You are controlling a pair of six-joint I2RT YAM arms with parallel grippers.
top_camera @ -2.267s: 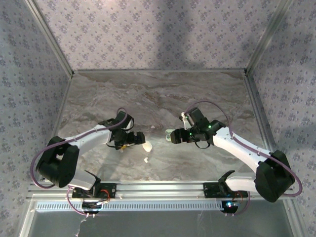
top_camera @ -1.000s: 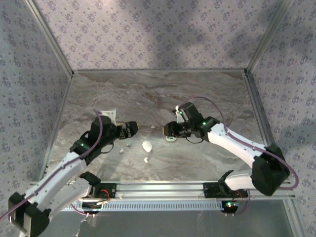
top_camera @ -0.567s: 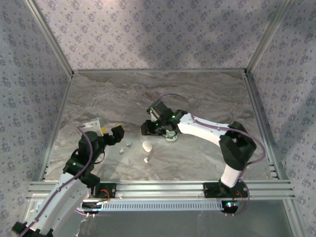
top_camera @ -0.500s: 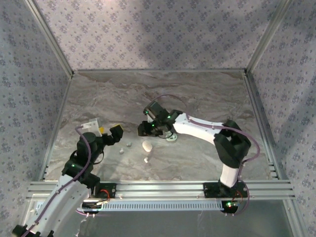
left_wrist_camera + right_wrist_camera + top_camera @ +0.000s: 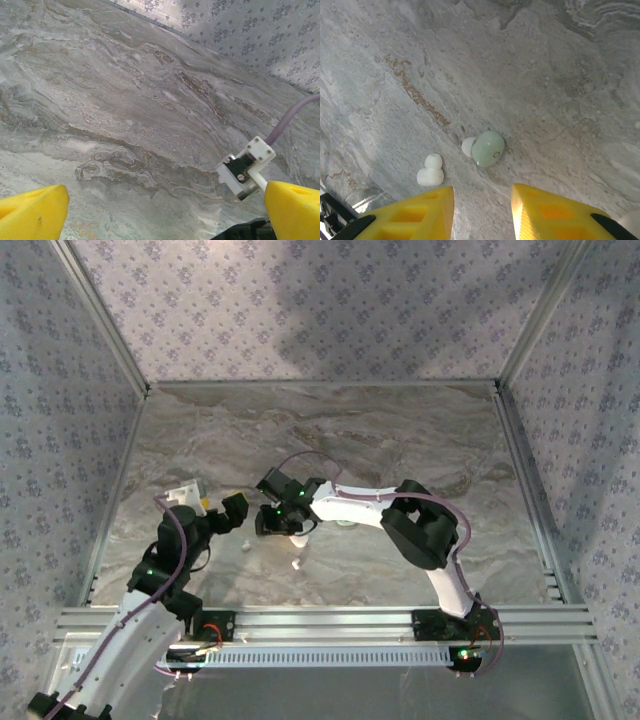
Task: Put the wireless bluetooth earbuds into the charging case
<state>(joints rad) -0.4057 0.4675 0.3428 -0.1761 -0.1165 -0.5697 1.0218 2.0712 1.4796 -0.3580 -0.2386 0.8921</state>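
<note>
Our right pincer (image 5: 482, 207) hovers released, two earbuds (image 5: 487, 148) loose just ahead; left pincer (image 5: 165, 200) released too. We judge insertion not yet begun.

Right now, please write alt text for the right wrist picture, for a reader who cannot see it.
A pale green earbud with a white tip and a white earbud to its left lie apart on a grey marble table. The open right gripper shows its yellow fingers at the bottom edge.
</note>
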